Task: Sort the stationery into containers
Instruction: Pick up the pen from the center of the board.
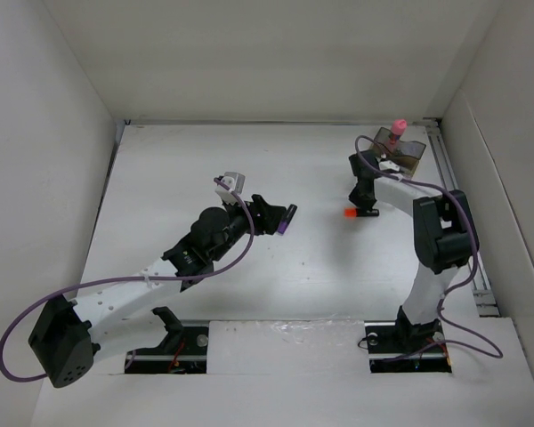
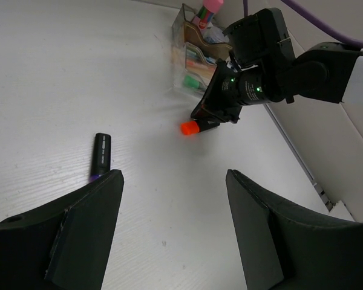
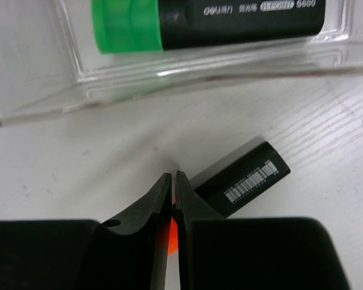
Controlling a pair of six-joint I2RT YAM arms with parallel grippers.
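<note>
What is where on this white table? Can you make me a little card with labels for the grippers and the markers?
left gripper: open, holding nothing
right gripper: fingers shut, at the black orange-tipped marker, not around it
black orange-tipped marker: lying on the white table, outside the organiser
black purple-tipped marker: lying on the table, just ahead of the left gripper
black green-tipped marker: lying inside the translucent smoky-brown plastic organiser
pink-capped little bottle: standing in the organiser

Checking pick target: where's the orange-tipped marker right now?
Top view, right side: the orange-tipped marker lies on the table at the tips of the right pincer, on the near side of the organiser.
</note>
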